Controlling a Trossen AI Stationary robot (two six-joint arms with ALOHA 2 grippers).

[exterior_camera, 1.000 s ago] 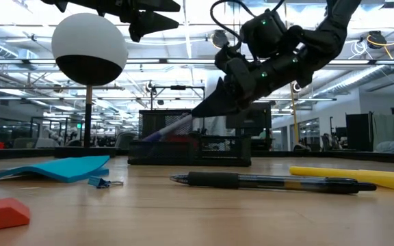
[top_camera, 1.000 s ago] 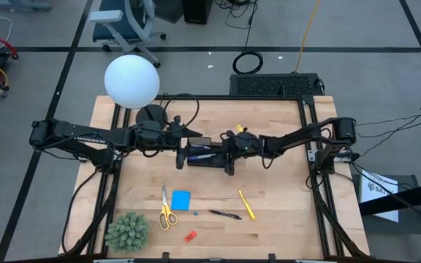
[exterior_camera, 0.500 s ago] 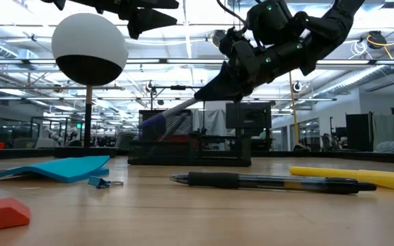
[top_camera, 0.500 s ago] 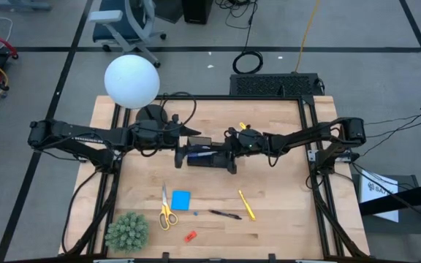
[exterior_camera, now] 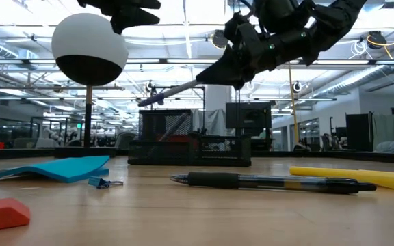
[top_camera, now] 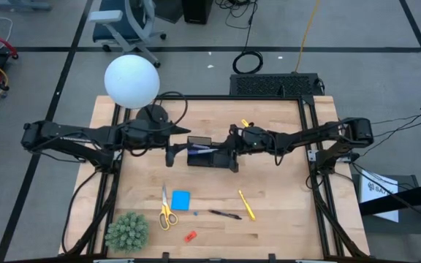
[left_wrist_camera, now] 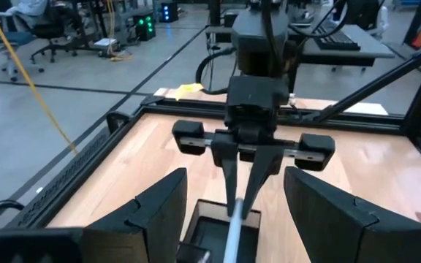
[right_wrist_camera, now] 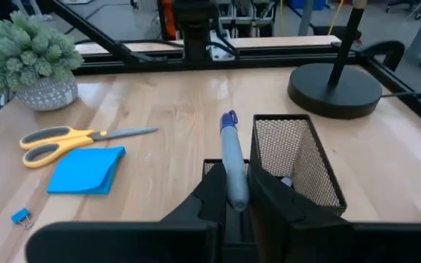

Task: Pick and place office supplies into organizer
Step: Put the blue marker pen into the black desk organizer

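Note:
My right gripper (top_camera: 226, 148) is shut on the bluish-purple pen (exterior_camera: 169, 93) and hangs over the black mesh organizer (top_camera: 209, 153), seen in the low view as the organizer (exterior_camera: 190, 146). My left gripper (top_camera: 174, 147) is open, level with the organizer's left end and touching nothing; its wrist view faces the right gripper (left_wrist_camera: 245, 169). Nearer the front edge lie the yellow-handled scissors (top_camera: 165, 210), blue note pad (top_camera: 180, 200), black pen (top_camera: 225, 215), yellow pen (top_camera: 247, 204) and red piece (top_camera: 190, 236), all flat on the table. My right gripper pinches the pen between its two fingers (right_wrist_camera: 209, 196) near the pen's rear end (right_wrist_camera: 236, 191). It comes from the table's right, slanting down, and the pen runs on forward past the fingertips. The pen is lifted clear, tilted, its free tip (exterior_camera: 144, 102) lower and above the organizer's taller section.
A lamp with a white globe (top_camera: 131, 80) and round black base (top_camera: 152, 115) stands behind the left arm. The green spiky plant (top_camera: 127, 231) sits at the near left corner. A small blue binder clip (exterior_camera: 104, 182) lies by the note pad.
My right gripper has risen, still shut on the pen. The pen's tip has come up out of the organizer's taller section, and the pen now lies flatter above it. My left gripper has pulled back toward the table's left.

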